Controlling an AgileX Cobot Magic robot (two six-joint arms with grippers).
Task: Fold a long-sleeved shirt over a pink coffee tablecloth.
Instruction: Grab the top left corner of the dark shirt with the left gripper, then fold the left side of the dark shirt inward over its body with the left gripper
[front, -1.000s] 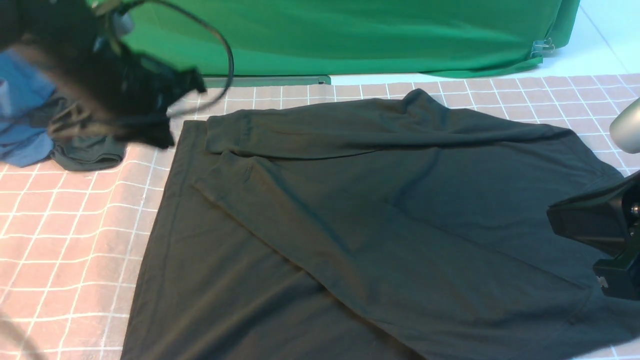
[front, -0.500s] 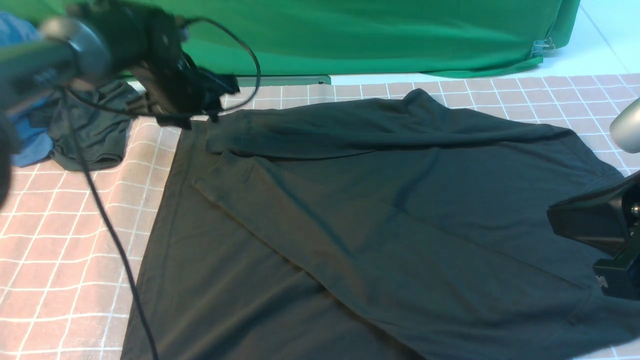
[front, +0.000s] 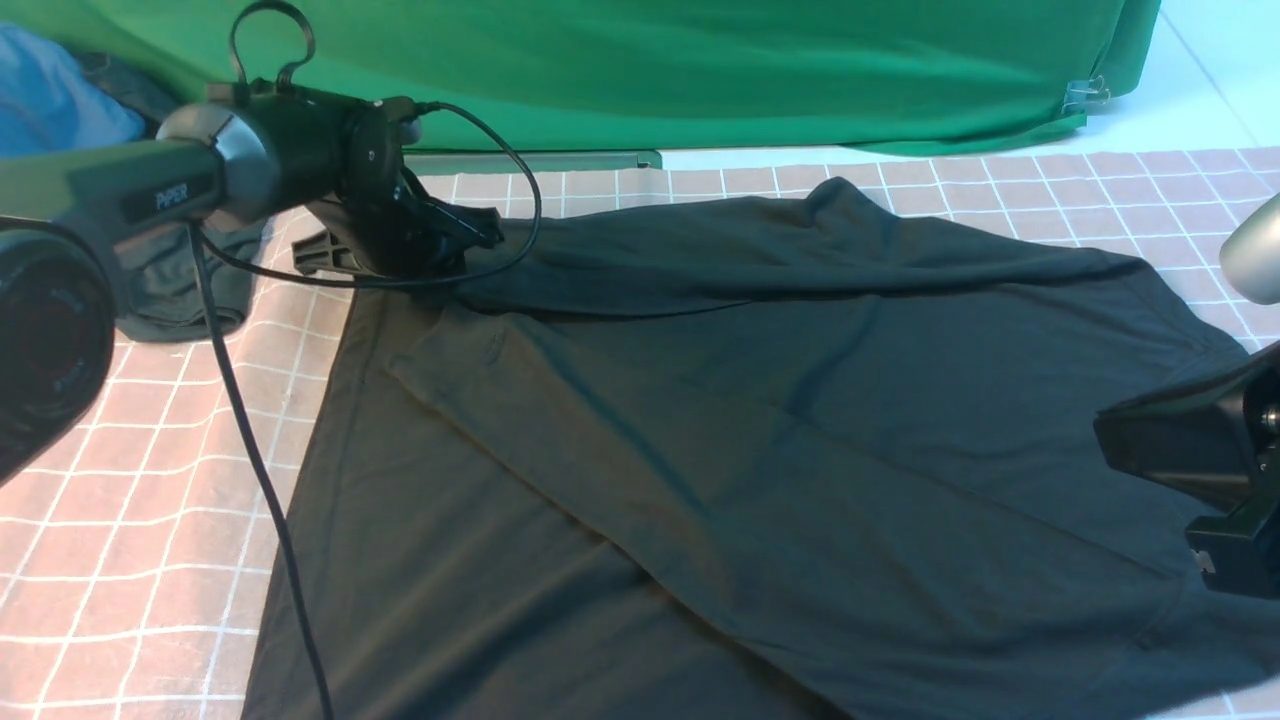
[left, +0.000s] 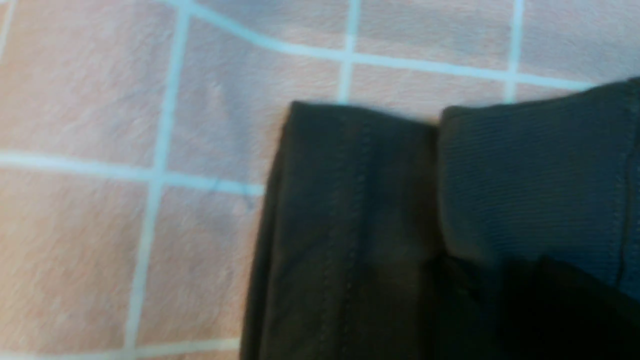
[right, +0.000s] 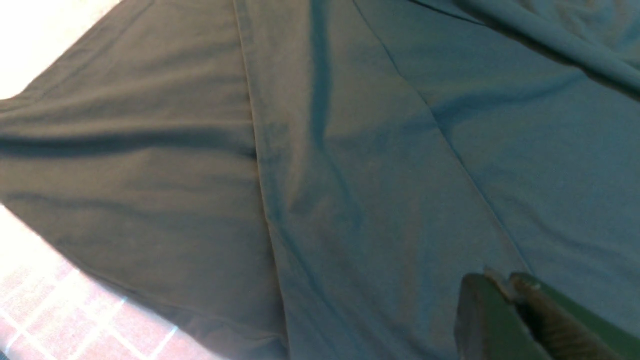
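Note:
The black long-sleeved shirt (front: 760, 420) lies spread on the pink coffee tablecloth (front: 130, 470), with both sleeves folded across its body. My left gripper (front: 455, 240) is down at the shirt's far left corner, on the end of the upper sleeve. In the left wrist view the ribbed cuff (left: 535, 180) lies beside the hem (left: 350, 225) on the tablecloth (left: 100, 100); the jaws are a dark blur. My right gripper (right: 500, 280) hovers shut and empty over the shirt (right: 350, 150) near its right side; in the front view only that arm's black body (front: 1190, 450) shows.
A green cloth (front: 700, 70) hangs along the back. A blue garment (front: 50, 110) and a smaller dark grey garment (front: 190, 280) are piled at the far left behind my left arm. The left arm's cable (front: 260, 470) dangles over the shirt's left edge.
My left arm has swung from the far left pile rightward and down onto the shirt's far left corner. The right arm and the shirt have not moved.

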